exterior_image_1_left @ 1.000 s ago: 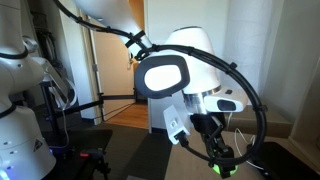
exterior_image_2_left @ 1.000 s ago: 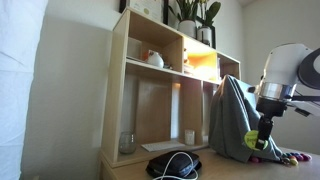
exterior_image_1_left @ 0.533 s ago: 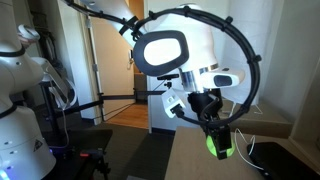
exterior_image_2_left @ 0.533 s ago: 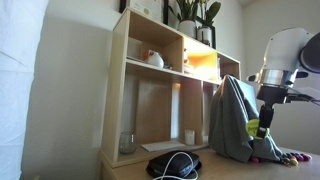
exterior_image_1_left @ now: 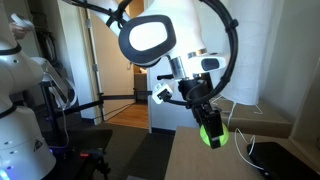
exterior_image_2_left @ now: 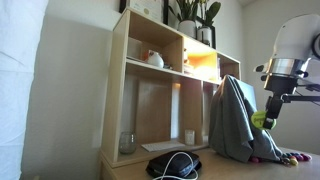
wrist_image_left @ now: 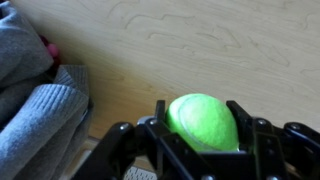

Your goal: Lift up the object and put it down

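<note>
The gripper (wrist_image_left: 200,128) clamps the green tennis ball (wrist_image_left: 204,114) above the wooden tabletop (wrist_image_left: 200,40), grey cloth (wrist_image_left: 35,110) at nine o'clock; the lift seems done, so lowering it straight down comes next.

- The ball (wrist_image_left: 205,122) is round and bright yellow-green.
- It sits clamped between the jaws, with most of it showing.
- It hangs in the air, well above the wooden surface (wrist_image_left: 200,40).

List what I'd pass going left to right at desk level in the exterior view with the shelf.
Glass jar → white cables → grey cloth → green ball, held up in the gripper.
</note>
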### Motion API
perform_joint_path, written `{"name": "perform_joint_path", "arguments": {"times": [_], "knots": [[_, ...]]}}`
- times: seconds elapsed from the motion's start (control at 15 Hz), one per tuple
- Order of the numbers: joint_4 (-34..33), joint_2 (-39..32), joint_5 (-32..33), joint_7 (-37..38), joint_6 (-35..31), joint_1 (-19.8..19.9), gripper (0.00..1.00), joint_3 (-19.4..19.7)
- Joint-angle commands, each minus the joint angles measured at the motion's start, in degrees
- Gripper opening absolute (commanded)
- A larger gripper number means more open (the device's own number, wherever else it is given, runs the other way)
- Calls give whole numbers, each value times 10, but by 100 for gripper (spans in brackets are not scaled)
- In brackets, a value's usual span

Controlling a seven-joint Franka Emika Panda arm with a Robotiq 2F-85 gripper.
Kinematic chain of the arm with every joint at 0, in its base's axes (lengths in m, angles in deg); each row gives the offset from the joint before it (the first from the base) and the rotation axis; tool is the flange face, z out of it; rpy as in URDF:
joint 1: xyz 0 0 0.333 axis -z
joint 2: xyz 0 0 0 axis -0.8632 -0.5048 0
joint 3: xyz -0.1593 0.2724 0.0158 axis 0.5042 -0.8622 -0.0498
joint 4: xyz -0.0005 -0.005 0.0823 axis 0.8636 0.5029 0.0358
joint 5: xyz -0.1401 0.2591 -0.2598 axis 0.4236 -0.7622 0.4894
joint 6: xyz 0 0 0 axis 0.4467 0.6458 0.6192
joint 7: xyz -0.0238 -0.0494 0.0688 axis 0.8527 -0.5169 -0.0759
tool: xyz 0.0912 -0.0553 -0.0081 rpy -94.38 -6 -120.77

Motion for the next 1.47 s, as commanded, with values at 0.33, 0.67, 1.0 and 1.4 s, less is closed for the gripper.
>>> {"name": "perform_joint_path", "arguments": {"times": [0.33, 0.67, 1.0, 1.4], "knots": [[35, 44, 84, 63, 25, 17, 37, -8], [13, 16, 52, 42, 66, 16, 37, -7], [4, -4, 62, 65, 65, 14, 37, -4], [-2, -15, 54, 58, 66, 14, 100, -2]]}}
